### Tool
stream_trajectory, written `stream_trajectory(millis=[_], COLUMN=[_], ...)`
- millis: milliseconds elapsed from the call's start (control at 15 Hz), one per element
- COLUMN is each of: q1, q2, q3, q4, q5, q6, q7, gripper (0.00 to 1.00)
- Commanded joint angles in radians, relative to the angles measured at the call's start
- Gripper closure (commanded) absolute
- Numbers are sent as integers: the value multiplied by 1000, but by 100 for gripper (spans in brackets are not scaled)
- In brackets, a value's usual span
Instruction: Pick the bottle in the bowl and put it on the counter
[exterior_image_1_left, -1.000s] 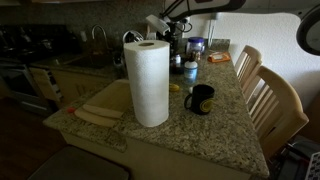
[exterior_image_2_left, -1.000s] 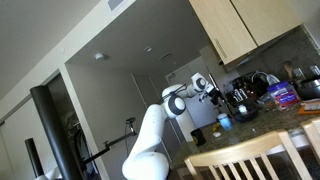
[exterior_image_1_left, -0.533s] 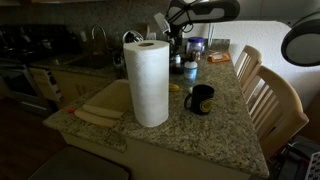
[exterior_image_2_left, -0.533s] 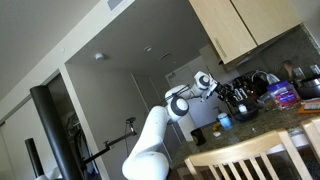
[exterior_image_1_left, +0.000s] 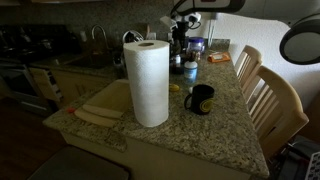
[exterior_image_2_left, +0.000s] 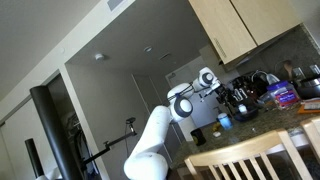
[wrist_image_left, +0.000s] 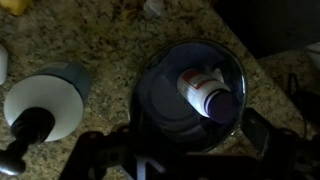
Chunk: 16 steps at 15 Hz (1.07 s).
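In the wrist view a small dark round bowl (wrist_image_left: 165, 105) stands on the speckled granite counter (wrist_image_left: 95, 45). A white bottle with a purple cap (wrist_image_left: 205, 88) lies tilted inside it. My gripper (wrist_image_left: 185, 152) hovers above the bowl's near rim, open and empty, one dark finger on each side. In an exterior view the gripper (exterior_image_1_left: 180, 38) hangs over the back of the counter (exterior_image_1_left: 225, 125), behind the paper-towel roll; the bowl is too dark to pick out there. In the other exterior view the white arm (exterior_image_2_left: 160, 130) reaches towards the counter (exterior_image_2_left: 300, 112).
A tall white paper-towel roll (exterior_image_1_left: 148, 82) and a black mug (exterior_image_1_left: 200, 98) stand in front of the gripper. A round white-topped object (wrist_image_left: 45, 102) sits beside the bowl. Small bottles (exterior_image_1_left: 190, 70) crowd the back. Wooden chairs (exterior_image_1_left: 272, 100) line the counter's side.
The arm has swung sideways along the back of the counter, carrying the gripper over the bowl. Nothing on the counter has moved.
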Motion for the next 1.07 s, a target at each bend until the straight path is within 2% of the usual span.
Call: stream_trajectory(millis=[0,133,200,400,533,733,933,1000], q1=[-50,-56,-38,-37,-1,-18,-50,-79], q2=[6,7,-1,0,6,35,62,74], q3=[33,26,11,10,-25,-14,19,55], q4=[54,64,34,36,56,90,84,81], q5=[56,57,36,35,-21,-20,20,62], q6=[-115,-180,-124,-131,-84,-77,-110,-137], q7=[-20,-12,-2,0,34,45,1,-65], gripper=[0,0,0,0,0,0,0,0])
